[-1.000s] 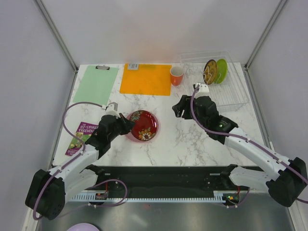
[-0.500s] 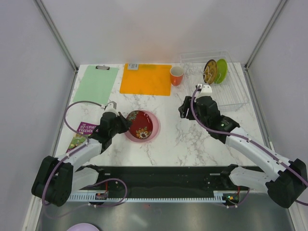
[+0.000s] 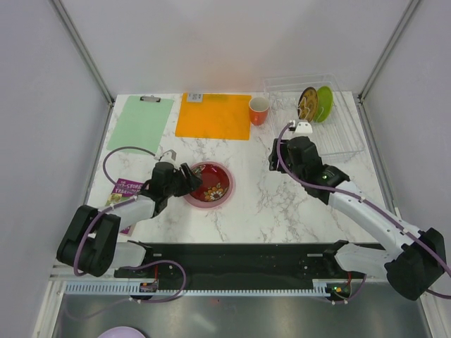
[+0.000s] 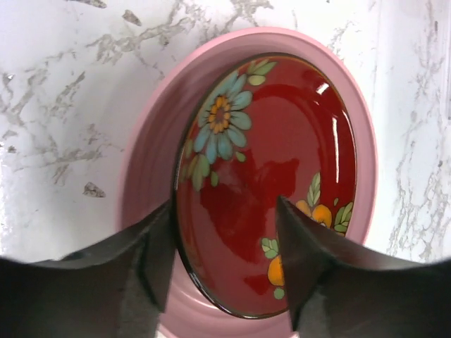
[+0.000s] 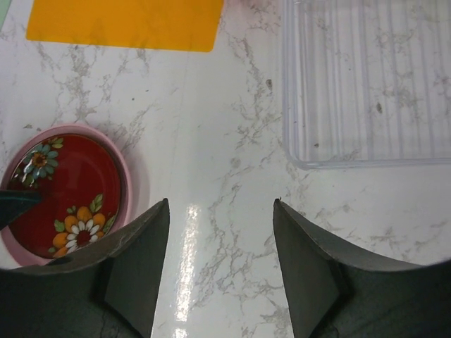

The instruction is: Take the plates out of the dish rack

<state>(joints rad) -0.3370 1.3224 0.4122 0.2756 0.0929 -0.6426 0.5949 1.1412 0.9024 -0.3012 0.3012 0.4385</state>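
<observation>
The dark red floral plate (image 3: 211, 184) lies flat inside the pink plate (image 3: 211, 205) at the table's left middle. My left gripper (image 3: 189, 180) is low at their left edge, open. In the left wrist view its fingers (image 4: 303, 267) straddle the near rim of the red plate (image 4: 268, 162), which rests in the pink plate (image 4: 151, 162). The dish rack (image 3: 338, 134) at the back right holds a yellow-gold plate (image 3: 307, 104) and a lime green plate (image 3: 325, 103), both on edge. My right gripper (image 3: 276, 159) hangs open and empty over bare marble (image 5: 220, 204), left of the rack (image 5: 352, 163).
An orange cup (image 3: 258, 110) stands between the orange mat (image 3: 213, 116) and the rack. A green clipboard (image 3: 139, 123) lies at the back left. A purple book (image 3: 120, 197) lies under the left arm, near the table's left edge.
My left gripper has opened and let go of the red plate, which tipped down flat into the pink plate. The right arm has drifted a little toward the rack.
</observation>
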